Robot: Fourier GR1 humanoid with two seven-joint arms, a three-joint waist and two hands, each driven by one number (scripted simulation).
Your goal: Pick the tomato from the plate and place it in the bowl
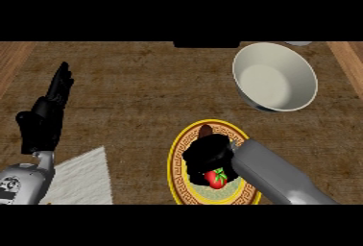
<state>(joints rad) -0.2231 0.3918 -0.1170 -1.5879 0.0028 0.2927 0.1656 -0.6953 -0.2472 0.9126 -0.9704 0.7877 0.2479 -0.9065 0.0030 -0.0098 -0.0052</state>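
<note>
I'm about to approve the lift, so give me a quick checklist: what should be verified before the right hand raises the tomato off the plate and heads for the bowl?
1. Right hand over the plate: ok.
2. Tomato on the plate, at the hand's near edge: ok.
3. Fingers curled round the tomato: cannot tell, the dark hand hides how they lie.
4. Bowl upright, open and holding nothing: ok.
5. Counter between plate and bowl free of other things: ok.
6. Left hand resting open at the view's left, beside the white cloth, out of the way: ok.
</note>
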